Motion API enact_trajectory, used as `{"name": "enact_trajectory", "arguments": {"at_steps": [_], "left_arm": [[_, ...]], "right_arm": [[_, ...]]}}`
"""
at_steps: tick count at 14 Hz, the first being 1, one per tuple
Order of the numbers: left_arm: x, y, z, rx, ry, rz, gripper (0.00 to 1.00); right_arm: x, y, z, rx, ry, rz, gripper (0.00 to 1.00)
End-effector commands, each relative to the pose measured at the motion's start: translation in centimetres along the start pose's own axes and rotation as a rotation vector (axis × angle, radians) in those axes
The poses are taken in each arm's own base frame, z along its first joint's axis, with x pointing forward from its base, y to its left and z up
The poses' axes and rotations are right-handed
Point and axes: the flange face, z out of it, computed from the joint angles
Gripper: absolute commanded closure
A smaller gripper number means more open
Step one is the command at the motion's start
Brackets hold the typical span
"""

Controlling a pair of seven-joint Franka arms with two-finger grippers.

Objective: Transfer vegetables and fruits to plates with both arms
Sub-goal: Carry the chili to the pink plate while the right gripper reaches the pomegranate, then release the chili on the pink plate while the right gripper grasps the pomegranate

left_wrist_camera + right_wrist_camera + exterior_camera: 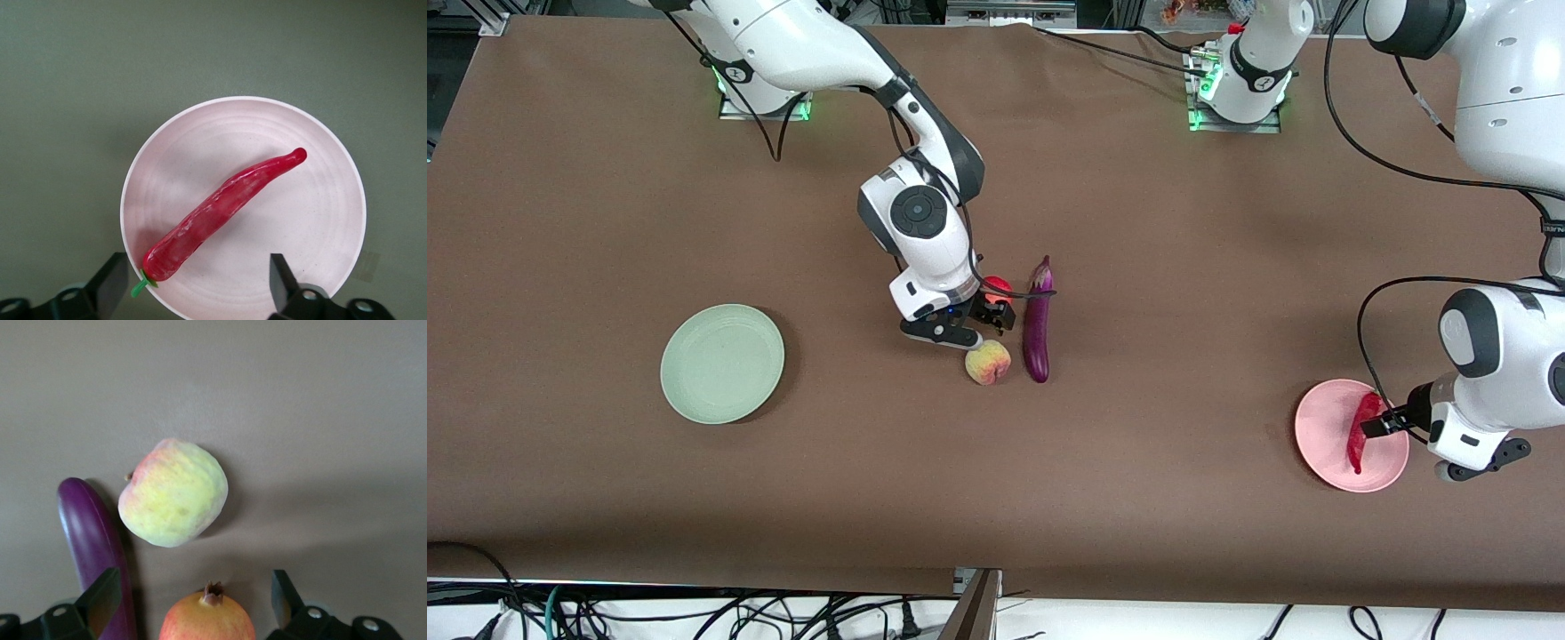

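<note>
Here the table (605,498) holds the work in two places, well apart. At the left arm's end, the pink plate (1325,462) already carries the red chili pepper (220,210), which lies slantwise across it. The left claw (1385,421) hangs over that plate with its fingers spread wide and nothing between them. The mint green plate (722,363) sits bare toward the right arm's end.

At mid-table the right claw (987,313) is still up in the air above the red fruit (208,620), fingers open and not yet closed on it. The eggplant (1037,320) lies just beside, and the peach (988,363) sits nearer the front camera, close to both.

Probably the step in hand is grasping the red fruit. To do it well, the right claw should centre on the fruit before closing, because one finger stands very close to the eggplant and could nudge it. A straight lift clears the peach.

Open brown table lies between this cluster and the mint green plate, so the carry looks free. The pink plate sits nearer the table's front edge, though with room to spare.
</note>
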Motion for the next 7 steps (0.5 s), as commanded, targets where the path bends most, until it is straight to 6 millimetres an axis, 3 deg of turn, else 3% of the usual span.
{"name": "enact_trajectory", "arguments": {"at_steps": [1, 2, 3, 5, 7], "left_arm": [[-0.1, 1.9, -3.9, -0.026, 0.039, 0.018, 0.00], [-0.7, 4.3, -4.5, -0.031, 0.038, 0.063, 0.00], [-1.4, 5.4, -6.8, -0.026, 0.036, 0.091, 0.00], [-3.6, 10.3, -7.8, -0.032, 0.013, 0.155, 0.00], [-5.0, 13.4, -10.1, -0.037, 0.038, 0.180, 0.00]], "right_arm": [[-0.8, -0.8, 0.9, 0.006, 0.021, 0.014, 0.00], [-1.3, -1.0, 1.5, 0.012, 0.024, 0.026, 0.00], [-1.6, -1.2, 1.9, 0.013, 0.024, 0.031, 0.00], [-1.8, -1.1, 2.3, 0.008, 0.020, 0.027, 0.00], [-2.4, -1.2, 2.8, 0.001, 0.014, 0.022, 0.00]]}}
